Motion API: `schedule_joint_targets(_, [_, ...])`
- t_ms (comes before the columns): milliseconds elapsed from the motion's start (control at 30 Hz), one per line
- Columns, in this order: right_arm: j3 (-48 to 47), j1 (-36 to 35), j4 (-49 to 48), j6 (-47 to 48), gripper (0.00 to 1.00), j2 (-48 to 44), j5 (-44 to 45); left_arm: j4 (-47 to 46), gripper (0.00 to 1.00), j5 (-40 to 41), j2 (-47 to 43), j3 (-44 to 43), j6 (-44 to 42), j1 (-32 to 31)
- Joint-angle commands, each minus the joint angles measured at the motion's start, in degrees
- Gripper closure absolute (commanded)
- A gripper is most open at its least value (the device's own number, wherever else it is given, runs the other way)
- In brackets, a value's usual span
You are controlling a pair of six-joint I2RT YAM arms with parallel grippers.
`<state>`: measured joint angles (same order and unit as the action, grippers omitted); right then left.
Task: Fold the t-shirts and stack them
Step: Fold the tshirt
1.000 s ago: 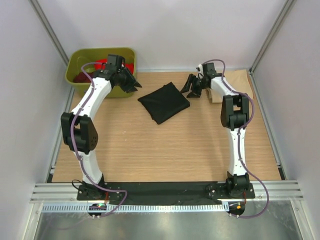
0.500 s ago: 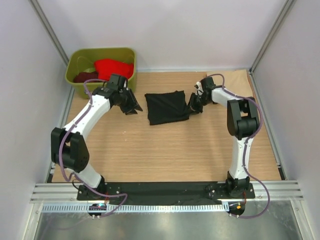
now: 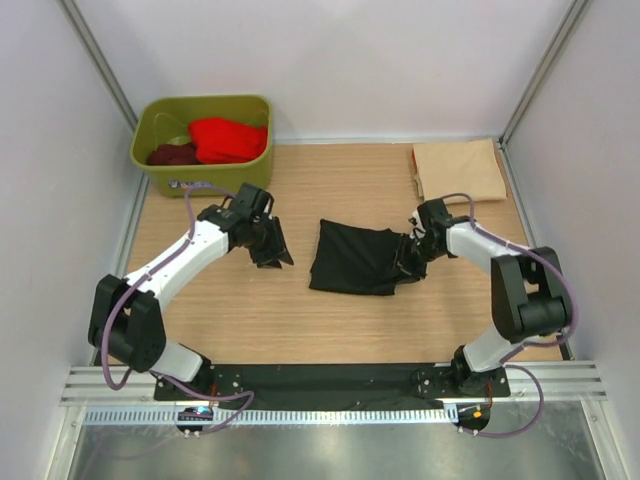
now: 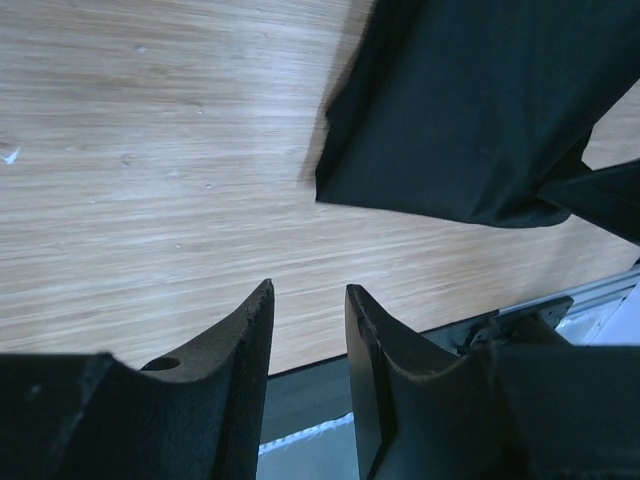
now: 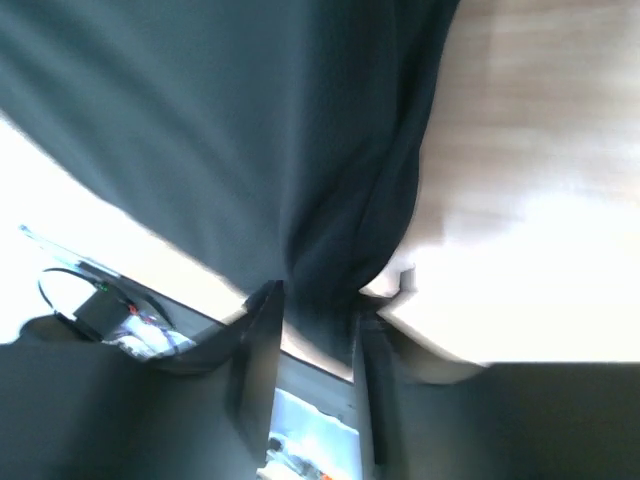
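Observation:
The black t-shirt [image 3: 352,262] lies bunched on the wooden table, near the middle. My right gripper [image 3: 409,255] is shut on the shirt's right edge; in the right wrist view a fold of black cloth [image 5: 250,120] is pinched between the jaws [image 5: 315,310]. My left gripper [image 3: 274,250] hovers just left of the shirt, open, nothing between its fingers [image 4: 305,300], with the black t-shirt [image 4: 470,110] ahead of it. The beige t-shirt [image 3: 458,170] lies folded at the back right. The red t-shirt [image 3: 228,138] and the maroon t-shirt [image 3: 172,154] sit in the tub.
The olive-green tub [image 3: 205,104] stands at the back left corner. Metal rails and a black base strip [image 3: 330,380] run along the near edge by the arm bases. Side walls close in the table on both sides.
My right gripper closed on the black t-shirt's edge and dragged it toward the near side. The left arm swung from the tub toward the table's middle, following the shirt.

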<state>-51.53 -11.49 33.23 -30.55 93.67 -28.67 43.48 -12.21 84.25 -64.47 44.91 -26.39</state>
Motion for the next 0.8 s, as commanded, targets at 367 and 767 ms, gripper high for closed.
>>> schedule_joint_targets(367, [-9.5,0.1,1.9,2.3,0.70,-5.4,7.3,-16.7,0.68,-12.7,26.0,-20.0,-1.8,-4.0])
schedule_joint_targets(767, [-25.5,5.6,-12.5,3.6,0.69,21.2,0.6,-15.0,0.71,-6.6,47.1,-42.0,-4.5,-3.3])
